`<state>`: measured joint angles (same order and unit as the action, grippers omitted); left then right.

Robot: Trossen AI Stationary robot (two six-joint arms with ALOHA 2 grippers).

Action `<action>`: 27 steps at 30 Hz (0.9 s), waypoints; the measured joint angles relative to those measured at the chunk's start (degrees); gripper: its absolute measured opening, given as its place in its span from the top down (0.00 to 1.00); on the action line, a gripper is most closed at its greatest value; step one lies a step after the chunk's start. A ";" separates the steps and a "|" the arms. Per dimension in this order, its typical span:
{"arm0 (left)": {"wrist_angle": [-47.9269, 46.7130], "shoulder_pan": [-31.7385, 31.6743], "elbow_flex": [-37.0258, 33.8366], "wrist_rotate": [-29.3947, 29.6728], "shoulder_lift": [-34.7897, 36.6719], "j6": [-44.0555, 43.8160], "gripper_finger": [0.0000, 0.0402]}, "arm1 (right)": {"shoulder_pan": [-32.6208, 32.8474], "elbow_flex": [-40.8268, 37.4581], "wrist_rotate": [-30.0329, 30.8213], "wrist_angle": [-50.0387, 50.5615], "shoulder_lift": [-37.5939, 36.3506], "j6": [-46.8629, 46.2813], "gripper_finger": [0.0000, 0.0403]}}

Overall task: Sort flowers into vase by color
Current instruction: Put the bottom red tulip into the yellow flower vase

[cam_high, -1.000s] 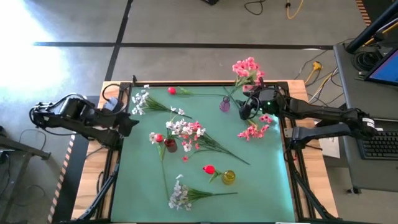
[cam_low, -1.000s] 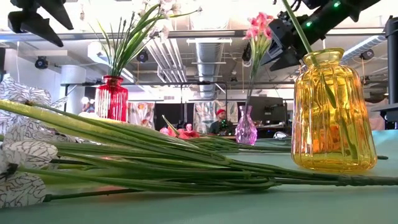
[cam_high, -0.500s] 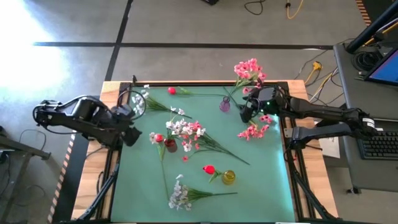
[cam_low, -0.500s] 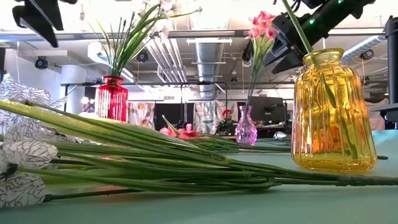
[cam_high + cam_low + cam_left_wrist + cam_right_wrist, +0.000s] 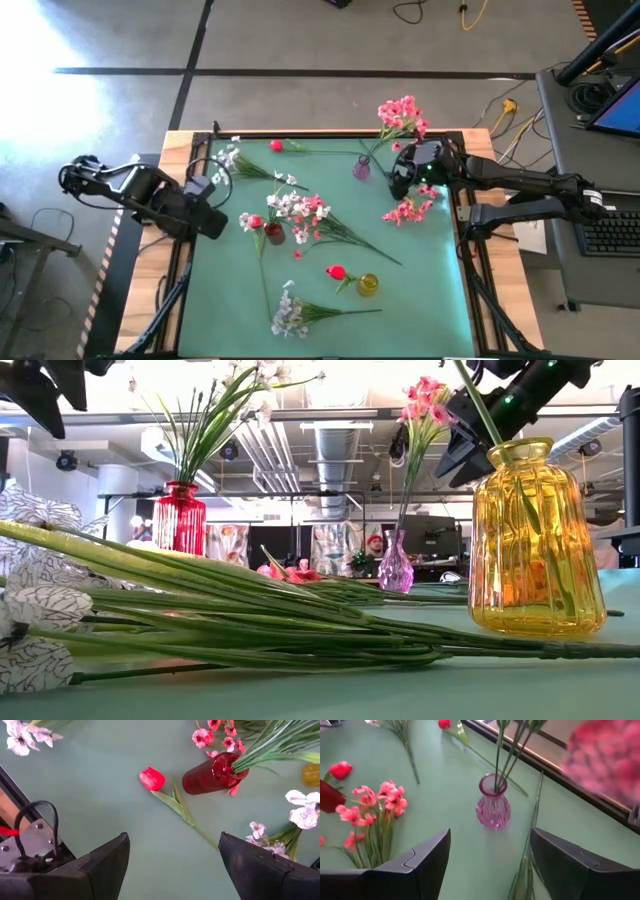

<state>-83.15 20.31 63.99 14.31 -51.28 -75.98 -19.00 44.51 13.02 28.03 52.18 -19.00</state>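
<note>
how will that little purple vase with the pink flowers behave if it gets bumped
The purple vase looks apt to tip: its base is small and the tall pink flowers lean out well past it. It looks like ribbed glass, so probably fragile, and it may slide on the smooth green table.

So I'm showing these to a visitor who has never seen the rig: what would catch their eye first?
Probably the flowers scattered over the green mat: pink sprays, white sprays and red buds lying loose. Three small vases stand among them: red mid-table, yellow nearer the front, purple at the back holding a pink spray. The right gripper hovers open beside the purple vase.
</note>
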 joint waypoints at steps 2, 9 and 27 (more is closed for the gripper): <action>0.00 0.78 0.00 0.15 -1.05 -0.74 0.27 | 0.00 0.00 0.00 1.04 0.00 -0.09 0.33; 0.58 3.58 -0.04 -1.11 -4.27 -6.86 0.27 | 0.00 0.00 -1.41 6.70 -0.42 -2.06 0.34; 2.57 24.04 -0.07 7.66 -18.98 -38.68 0.27 | 0.02 0.00 -11.77 12.22 -8.30 -7.02 0.34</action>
<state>-80.58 44.36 63.92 21.97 -70.27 -114.66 -18.98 44.51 1.25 40.25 43.89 -26.03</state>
